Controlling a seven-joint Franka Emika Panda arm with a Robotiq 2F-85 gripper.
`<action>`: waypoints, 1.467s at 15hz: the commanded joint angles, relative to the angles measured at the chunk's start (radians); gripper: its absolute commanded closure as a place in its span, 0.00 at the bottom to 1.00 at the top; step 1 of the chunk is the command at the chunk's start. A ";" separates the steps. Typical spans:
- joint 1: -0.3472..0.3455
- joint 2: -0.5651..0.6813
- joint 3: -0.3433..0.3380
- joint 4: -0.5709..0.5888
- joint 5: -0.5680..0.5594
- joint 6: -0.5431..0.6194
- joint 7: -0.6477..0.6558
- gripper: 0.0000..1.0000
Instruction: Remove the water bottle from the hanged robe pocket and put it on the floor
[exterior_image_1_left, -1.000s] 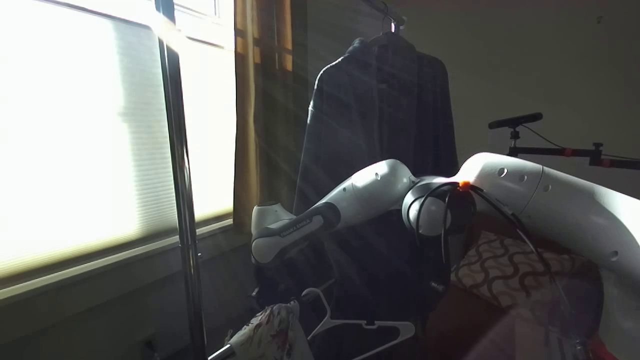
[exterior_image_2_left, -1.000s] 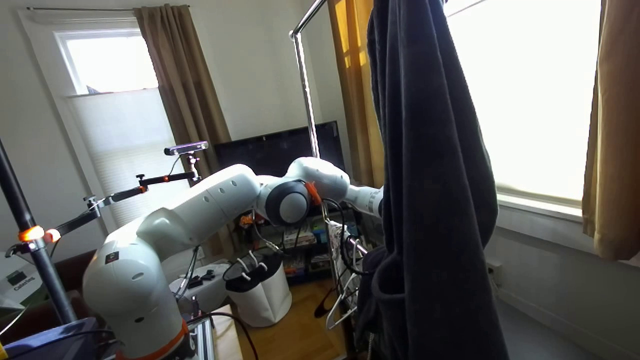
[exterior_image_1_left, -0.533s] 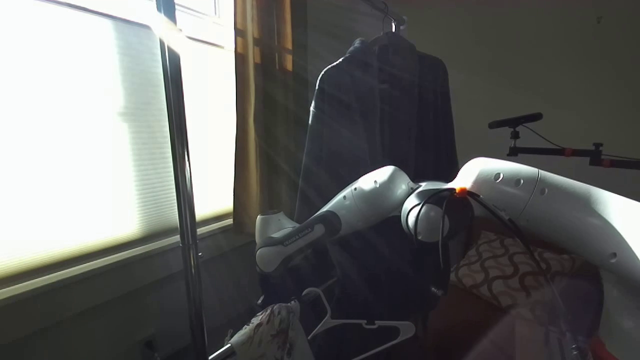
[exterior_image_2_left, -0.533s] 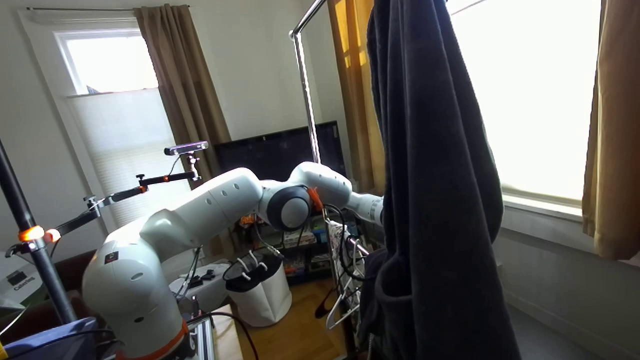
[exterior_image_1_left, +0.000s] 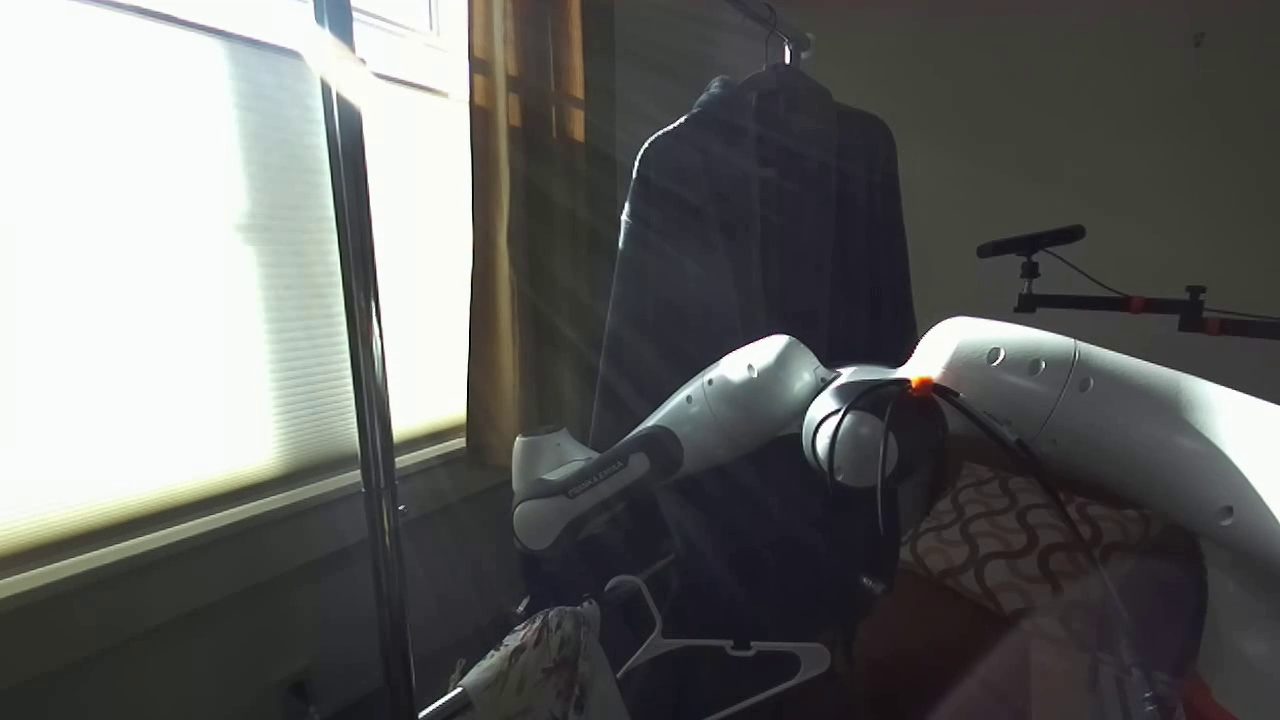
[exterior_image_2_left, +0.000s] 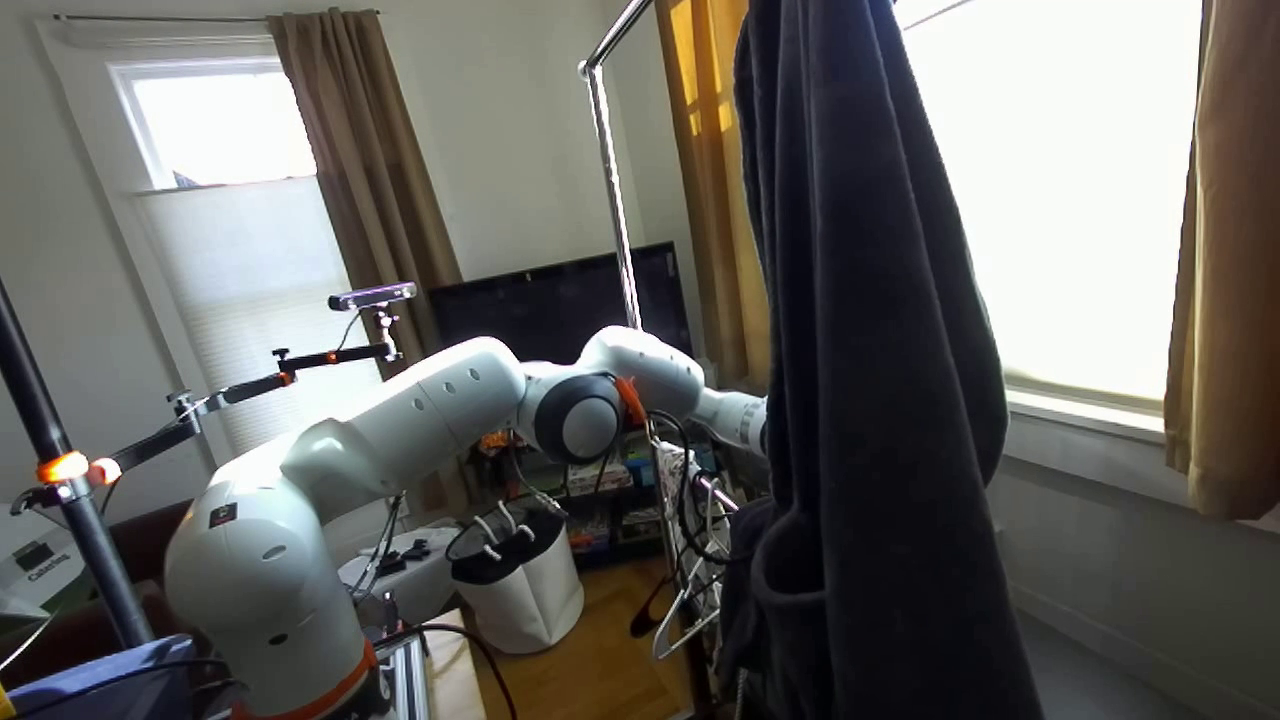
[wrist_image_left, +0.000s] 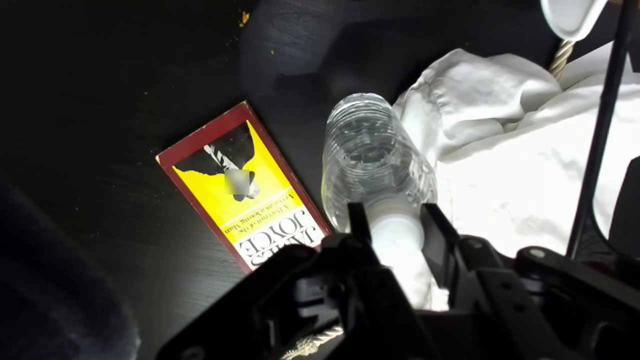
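End effector (wrist_image_left: 397, 220): closed on the cap (wrist_image_left: 397, 235), probably because that narrow end fits it.
Water bottle (wrist_image_left: 372, 160): wrist-view centre, base likely left free for landing.
Robe (exterior_image_1_left: 760, 230): hung at an exterior view's upper middle, bottle outside it.

The wrist view looks closely down past the gripper (wrist_image_left: 396, 220); both exterior views, farther from it, share arm (exterior_image_2_left: 440, 395) and robe (exterior_image_2_left: 880, 350).

Glare from the window (exterior_image_1_left: 150, 260) streaks the dim robe (exterior_image_1_left: 760, 230), and the wrist view's white cloth (wrist_image_left: 520, 185) is overexposed.
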 joint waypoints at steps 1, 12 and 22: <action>-0.003 0.013 0.001 -0.005 0.009 0.004 0.018 0.92; -0.004 0.034 0.002 -0.004 0.009 -0.002 0.040 0.92; -0.004 -0.058 0.017 -0.048 0.015 -0.019 0.029 0.00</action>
